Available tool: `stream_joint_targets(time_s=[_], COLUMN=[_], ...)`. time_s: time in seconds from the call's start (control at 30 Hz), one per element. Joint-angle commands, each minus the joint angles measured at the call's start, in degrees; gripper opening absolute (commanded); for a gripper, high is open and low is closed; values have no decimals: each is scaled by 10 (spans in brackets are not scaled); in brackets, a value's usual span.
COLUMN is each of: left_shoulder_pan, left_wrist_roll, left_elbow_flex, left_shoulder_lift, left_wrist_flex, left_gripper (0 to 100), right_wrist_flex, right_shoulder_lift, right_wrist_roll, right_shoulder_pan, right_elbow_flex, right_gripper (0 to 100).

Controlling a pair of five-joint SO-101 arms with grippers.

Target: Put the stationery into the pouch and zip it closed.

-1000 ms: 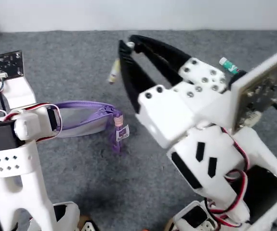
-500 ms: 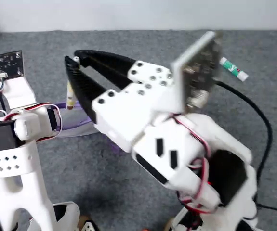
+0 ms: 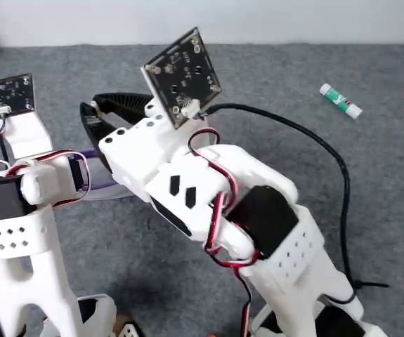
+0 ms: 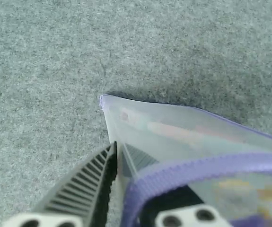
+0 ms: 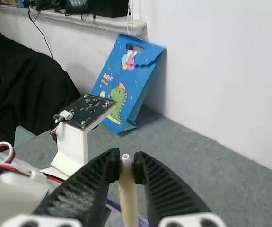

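Observation:
The translucent pouch (image 4: 183, 137) with a purple zip edge (image 4: 211, 165) hangs open over the grey carpet. My left gripper (image 4: 116, 147) is shut on its rim near one corner. In the high view a strip of the pouch (image 3: 105, 188) shows between the two arms. My right gripper (image 5: 125, 165) is shut on a cream-coloured pen (image 5: 127, 194), held upright. Its black fingers (image 3: 96, 116) are well above the pouch, beside the left arm (image 3: 40, 184). A white and green glue stick (image 3: 341, 100) lies on the carpet at the far right.
The right arm's body and cable (image 3: 328, 161) cover the middle of the carpet. The left arm's camera board (image 5: 84, 109) stands close to the right gripper. A blue gift bag (image 5: 126, 85) leans on the wall behind.
The right arm has swung left with the pen, from over the carpet's middle to above the pouch beside the left arm. The left arm has kept still.

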Motion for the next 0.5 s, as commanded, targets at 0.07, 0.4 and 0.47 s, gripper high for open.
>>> stream_joint_targets(time_s=[0.07, 0.4, 0.47], left_shoulder_pan=[-3, -3, -3], left_wrist_roll=[4, 4, 4], left_elbow_flex=[-39, -39, -39], left_shoulder_lift=[-1, -1, -1], left_wrist_flex=[0, 1, 1], left_gripper=[13, 13, 13], right_wrist_flex=[32, 78, 77], right_shoulder_lift=[-22, -55, -36], right_wrist_roll=[-2, -4, -4], right_shoulder_pan=[0, 254, 326], right_elbow_flex=[-8, -8, -8], right_gripper=[225, 3, 21])
